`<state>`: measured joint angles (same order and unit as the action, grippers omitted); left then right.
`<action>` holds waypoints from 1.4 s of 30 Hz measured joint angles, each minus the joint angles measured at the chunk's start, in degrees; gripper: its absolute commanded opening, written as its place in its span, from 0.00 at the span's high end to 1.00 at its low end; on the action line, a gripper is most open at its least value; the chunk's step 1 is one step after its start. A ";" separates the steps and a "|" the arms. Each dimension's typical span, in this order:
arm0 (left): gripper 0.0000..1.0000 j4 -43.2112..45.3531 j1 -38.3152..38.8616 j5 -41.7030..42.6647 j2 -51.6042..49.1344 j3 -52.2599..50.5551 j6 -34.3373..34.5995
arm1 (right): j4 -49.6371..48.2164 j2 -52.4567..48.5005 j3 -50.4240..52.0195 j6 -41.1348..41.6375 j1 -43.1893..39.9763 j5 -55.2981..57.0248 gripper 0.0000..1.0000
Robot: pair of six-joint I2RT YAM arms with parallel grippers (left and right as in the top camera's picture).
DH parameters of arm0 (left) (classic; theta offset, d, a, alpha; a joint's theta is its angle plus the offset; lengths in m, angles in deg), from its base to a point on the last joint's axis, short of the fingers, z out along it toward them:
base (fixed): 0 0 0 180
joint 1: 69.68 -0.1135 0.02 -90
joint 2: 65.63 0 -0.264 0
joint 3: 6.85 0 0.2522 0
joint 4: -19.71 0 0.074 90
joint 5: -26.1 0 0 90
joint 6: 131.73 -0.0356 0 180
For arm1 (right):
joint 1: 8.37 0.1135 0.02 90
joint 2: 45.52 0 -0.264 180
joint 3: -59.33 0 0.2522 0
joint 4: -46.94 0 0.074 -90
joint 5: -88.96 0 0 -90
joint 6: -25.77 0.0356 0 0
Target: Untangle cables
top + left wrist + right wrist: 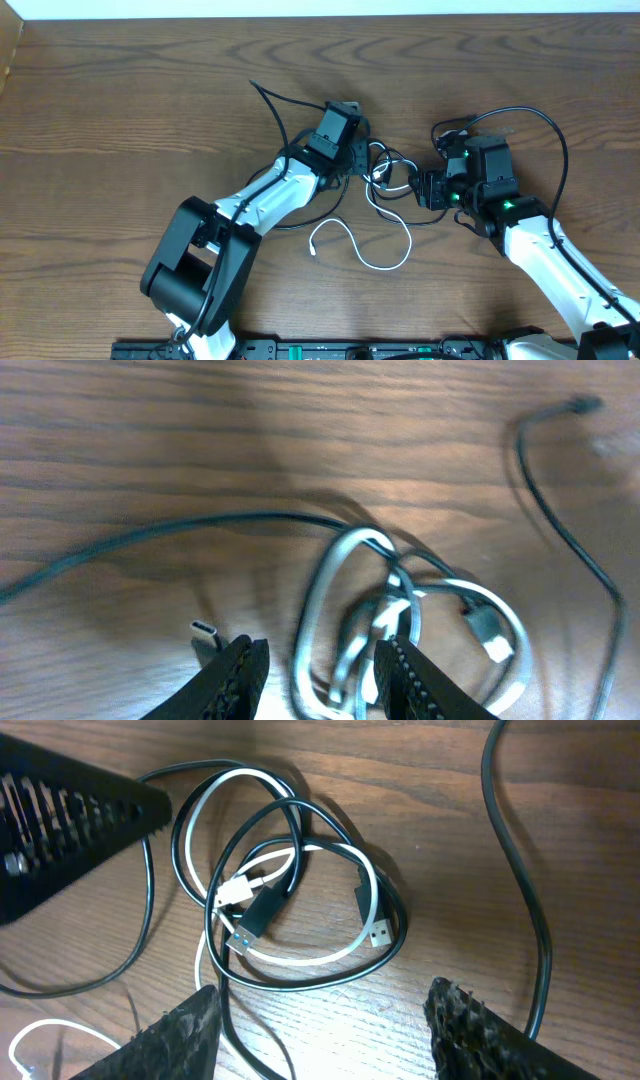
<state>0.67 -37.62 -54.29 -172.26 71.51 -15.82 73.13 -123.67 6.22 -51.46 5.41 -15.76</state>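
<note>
The cables lie knotted in the middle of the table (120,130), between my two grippers. A white cable (385,265) loops from the knot toward the front, and a thin black cable (275,110) runs off to the front left. My left gripper (368,152) stands over the knot's left side. In the left wrist view the left gripper (320,645) is open, its fingers apart on either side of the white cable (315,590). My right gripper (322,988) is open just short of the black cable (300,810) and white cable (300,958); in the right wrist view a black cable shows between its fingers.
A thicker black arm wire (555,140) arcs behind the right arm and passes right of the knot (520,870). A loose USB-C plug (205,630) lies beside the left finger. The table's far edge (320,17) runs along the top.
</note>
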 measured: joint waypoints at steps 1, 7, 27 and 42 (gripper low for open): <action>0.60 -0.09 -0.35 -0.94 0.00 0.00 0.02 | 0.02 0.00 0.00 0.00 0.00 0.02 0.39; 0.59 -0.11 -0.37 -2.27 -0.04 0.00 0.04 | 0.02 0.00 0.00 0.00 0.00 0.02 0.38; 0.92 0.87 2.99 -2.23 -5.25 -0.04 2.34 | 0.15 0.00 0.00 0.00 0.00 0.02 0.35; 0.92 -7.45 3.04 9.73 17.49 -0.22 2.93 | -9.51 -0.20 0.11 1.70 0.00 -4.15 0.30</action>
<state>-6.78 -34.58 -44.57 -154.78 71.29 -12.89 63.62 -123.87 6.32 -49.75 5.41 -19.91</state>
